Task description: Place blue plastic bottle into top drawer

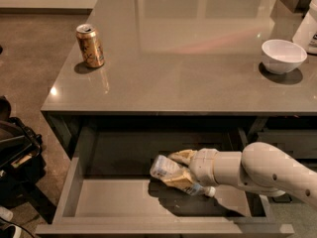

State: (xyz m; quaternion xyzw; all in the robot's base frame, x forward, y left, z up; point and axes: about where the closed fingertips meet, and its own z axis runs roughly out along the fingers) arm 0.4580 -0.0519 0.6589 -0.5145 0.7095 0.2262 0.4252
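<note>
The top drawer (pixel 109 202) stands pulled open below the counter, its pale grey floor showing. The blue plastic bottle (pixel 163 168) lies on its side low over the drawer floor, cap (pixel 210 192) toward the right. My gripper (pixel 181 168) reaches in from the right on a white arm and is opening around the bottle, with tan fingers (pixel 182 156) above and below it. I cannot tell whether the bottle touches the floor.
An orange-gold soda can (pixel 90 45) stands on the grey counter (pixel 173 73) at the left. A white bowl (pixel 283 56) sits at the right, with a white container (pixel 308 29) behind it. Dark bags (pixel 15 152) lie on the floor left of the drawer.
</note>
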